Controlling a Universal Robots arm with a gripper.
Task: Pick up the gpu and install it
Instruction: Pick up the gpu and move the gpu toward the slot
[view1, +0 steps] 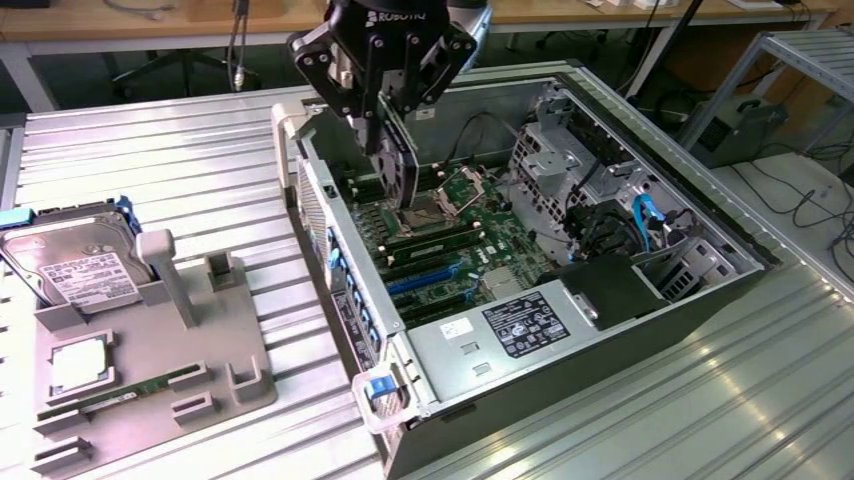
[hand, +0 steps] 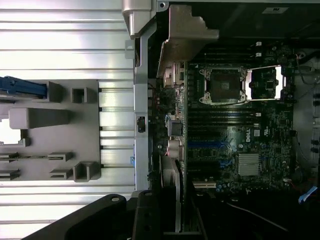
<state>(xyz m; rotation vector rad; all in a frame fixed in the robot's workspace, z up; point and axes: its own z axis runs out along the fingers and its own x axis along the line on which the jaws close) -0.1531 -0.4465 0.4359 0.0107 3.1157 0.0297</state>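
Observation:
My gripper (view1: 387, 128) hangs over the open computer case (view1: 667, 170), near its rear wall. It is shut on the gpu (view1: 396, 168), which hangs thin and edge-on below the fingers, still high above the motherboard (view1: 461, 240). In the wrist view the gpu (hand: 177, 192) is a narrow pale edge running out from between the dark fingers (hand: 145, 220), beside the rear ports. The blue expansion slots (hand: 205, 145) lie open on the board. How close the card's lower edge is to the board I cannot tell.
A grey holder tray (view1: 214, 370) sits on the ribbed table at the exterior view's left, carrying a silver hard drive (view1: 74, 270), a square chip (view1: 78, 365) and a memory stick (view1: 120, 395). Inside the case are the processor socket (hand: 222, 85), drive cage (view1: 561, 150) and power supply (view1: 521, 325).

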